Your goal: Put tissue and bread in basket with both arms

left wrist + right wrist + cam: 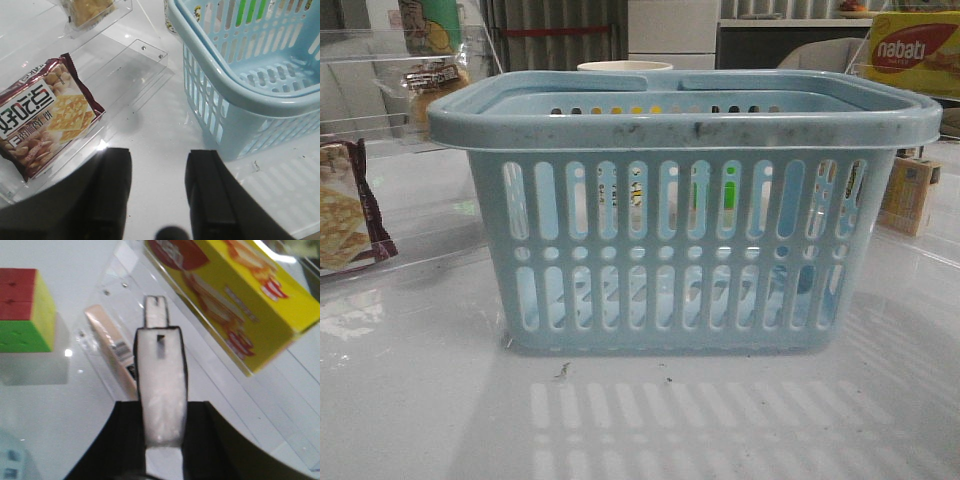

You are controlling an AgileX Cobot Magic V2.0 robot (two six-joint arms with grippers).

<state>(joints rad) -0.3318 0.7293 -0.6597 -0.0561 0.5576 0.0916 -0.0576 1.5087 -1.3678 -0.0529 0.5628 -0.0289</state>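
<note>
The light-blue basket (680, 210) stands mid-table; its corner also shows in the left wrist view (250, 85). My left gripper (157, 160) is open and empty above bare table, beside the basket's corner. The bread (87, 10), golden-brown in clear wrap, lies on a clear acrylic shelf beyond it, and it also shows at the back left of the front view (430, 85). My right gripper (161, 407) is shut on the tissue (160, 380), a whitish pack with black edging seen edge-on. Neither gripper shows in the front view.
A maroon cracker packet (45, 115) lies on the lower acrylic shelf, at the left in the front view (345, 215). A yellow nabati box (235, 295), a peach carton (107, 347) and a coloured cube (25, 310) lie under the right gripper. A cup (625, 67) stands behind the basket.
</note>
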